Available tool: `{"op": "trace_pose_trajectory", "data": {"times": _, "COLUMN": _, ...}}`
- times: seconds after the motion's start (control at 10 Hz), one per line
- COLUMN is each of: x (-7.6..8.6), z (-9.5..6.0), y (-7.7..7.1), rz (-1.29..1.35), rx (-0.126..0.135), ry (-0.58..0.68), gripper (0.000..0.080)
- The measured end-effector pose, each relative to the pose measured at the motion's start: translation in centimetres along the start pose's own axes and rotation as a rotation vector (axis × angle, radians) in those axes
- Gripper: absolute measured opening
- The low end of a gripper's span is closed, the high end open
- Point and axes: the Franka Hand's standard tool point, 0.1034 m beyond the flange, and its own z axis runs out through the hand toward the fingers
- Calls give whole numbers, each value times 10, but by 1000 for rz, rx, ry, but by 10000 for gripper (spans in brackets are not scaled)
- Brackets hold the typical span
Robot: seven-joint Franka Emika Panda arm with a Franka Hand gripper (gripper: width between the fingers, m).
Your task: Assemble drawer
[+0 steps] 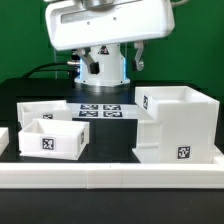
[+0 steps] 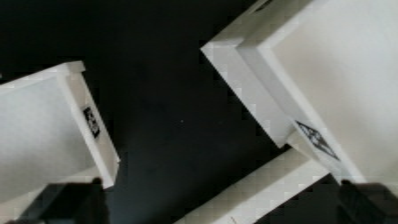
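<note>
The tall white housing (image 1: 178, 125) stands at the exterior view's right, with a tag on its front. Two small open-top trays sit at the left, one in front (image 1: 48, 138) and one behind it (image 1: 38, 110). My gripper (image 1: 111, 60) hangs high above the table's middle, open and empty, well clear of all the parts. In the wrist view the two dark fingertips (image 2: 63, 205) stand wide apart with black table and a white strip between them. A tagged white part (image 2: 320, 70) and another tagged white part (image 2: 45, 120) lie to either side below; I cannot tell which part is which.
The marker board (image 1: 100, 110) lies flat at the back centre, in front of the robot base (image 1: 103, 70). A long white rail (image 1: 110, 176) edges the table's front, and a white strip (image 2: 267, 190) crosses the wrist view. Bare black table (image 1: 110, 140) lies between the trays and the housing.
</note>
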Motion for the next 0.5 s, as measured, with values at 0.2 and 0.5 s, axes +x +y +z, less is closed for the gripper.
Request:
{"op": "trace_pose_trajectory", "data": {"times": 0.2, "x": -1, "z": 0, "y": -1, "rz": -6, "rx": -3, "ry": 0, "gripper": 648}}
{"op": "trace_pose_trajectory", "data": {"times": 0.5, "x": 2, "z": 11, "y": 25, "rz": -211, "rx": -126, "ry": -21, "gripper": 649}}
